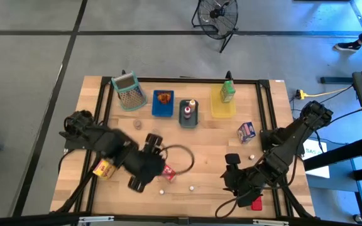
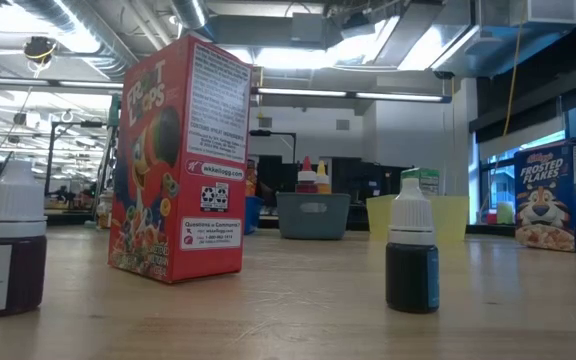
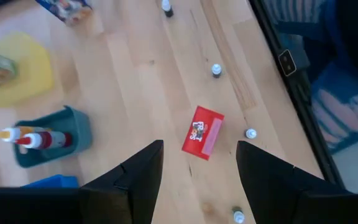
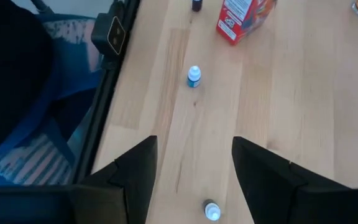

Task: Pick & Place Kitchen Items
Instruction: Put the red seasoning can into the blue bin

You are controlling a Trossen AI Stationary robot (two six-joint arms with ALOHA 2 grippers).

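Note:
My left gripper is open above the table's middle near part, and an upright red carton stands on the wood just beyond its fingers. My right gripper is open over the near right part, pointing toward the red carton. A blue white-capped bottle stands ahead of it. Other tiny bottles stand around. A yellow-orange carton lies left, a purple-white carton right, and a green carton sits in the yellow tray.
Along the far side stand a box grater, a blue tray, a grey tray holding bottles, and a yellow tray. A dark cable loops beside the left arm. The table's black frame edge runs near the right gripper.

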